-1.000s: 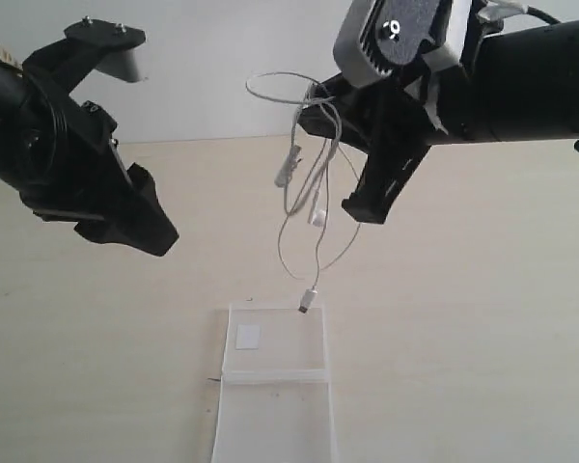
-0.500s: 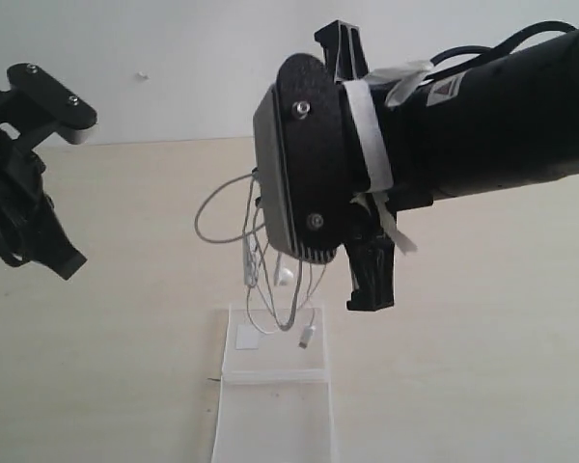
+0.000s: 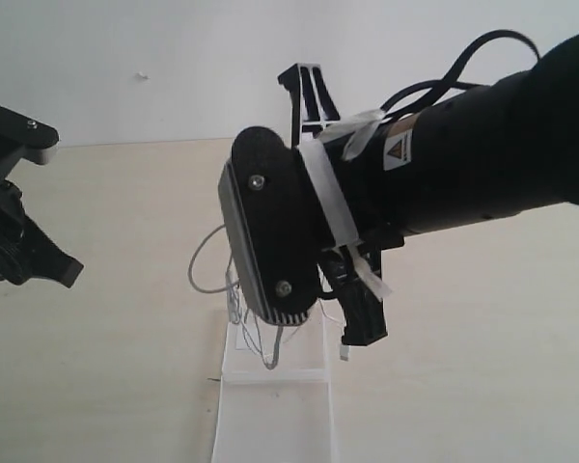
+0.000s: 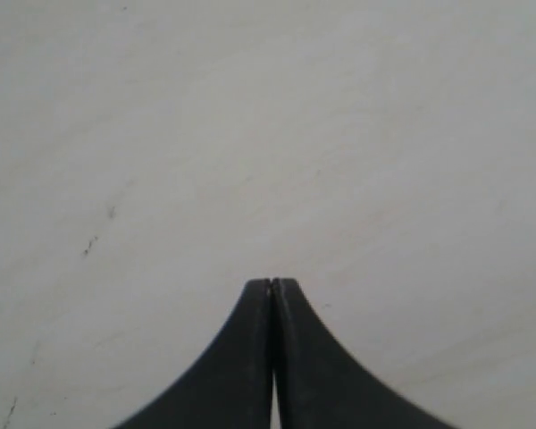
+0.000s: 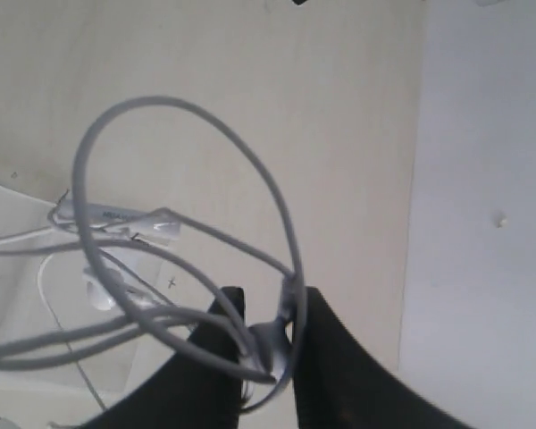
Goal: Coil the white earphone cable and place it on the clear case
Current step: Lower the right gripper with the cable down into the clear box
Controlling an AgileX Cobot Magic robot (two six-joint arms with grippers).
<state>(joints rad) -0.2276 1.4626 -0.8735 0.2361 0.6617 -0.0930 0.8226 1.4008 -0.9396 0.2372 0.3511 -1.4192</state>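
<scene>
My right gripper (image 5: 270,315) is shut on the white earphone cable (image 5: 196,237), whose loops bunch between its black fingers (image 5: 335,357). In the exterior view the right arm hangs low over the clear case (image 3: 270,405), hiding the case's far half, while loops of the white earphone cable (image 3: 205,265) hang in the air in front of that end. The right gripper (image 3: 352,333) is hidden behind its wrist housing. My left gripper (image 4: 272,284) is shut on nothing above bare table, and the left gripper (image 3: 58,270) sits far out at the left edge.
Pale wooden table (image 3: 482,367) runs to a white wall (image 3: 174,68) at the back. The bulky right wrist housing (image 3: 270,231) blocks much of the middle of the exterior view.
The right arm has come down and toward the case, carrying the bunched cable lower in mid-air. The left arm has drawn back to the left edge.
</scene>
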